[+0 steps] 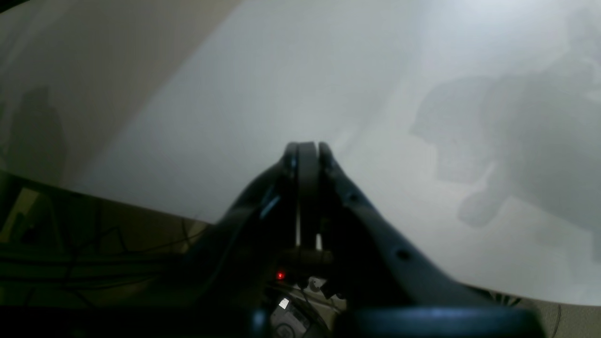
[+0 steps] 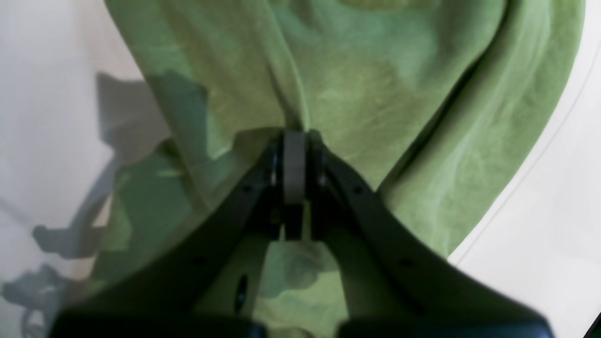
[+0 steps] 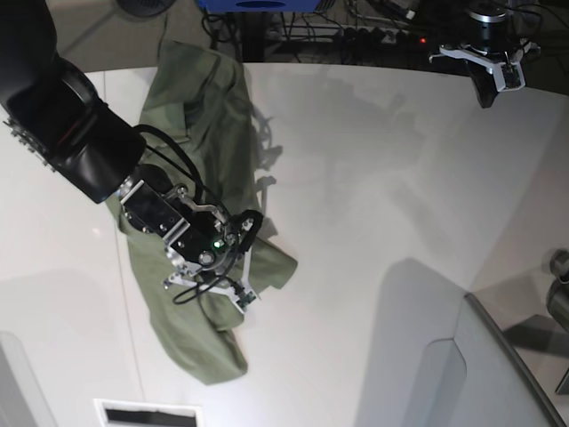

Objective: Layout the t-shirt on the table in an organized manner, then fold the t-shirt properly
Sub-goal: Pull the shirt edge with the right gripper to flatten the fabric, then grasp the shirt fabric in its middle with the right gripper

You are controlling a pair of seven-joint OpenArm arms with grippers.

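One t-shirt (image 2: 375,94) fold between right gripper (image 2: 295,141) tips

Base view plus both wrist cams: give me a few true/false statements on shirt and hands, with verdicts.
1. The olive-green cotton t-shirt lies flat and spread out. False: it is bunched and wrinkled.
2. The right hand is shut on the shirt's fabric. True.
3. The left hand holds a sleeve. False: it is shut, holding nothing, over the bare matte white table.
4. The shirt lies on the table. True.
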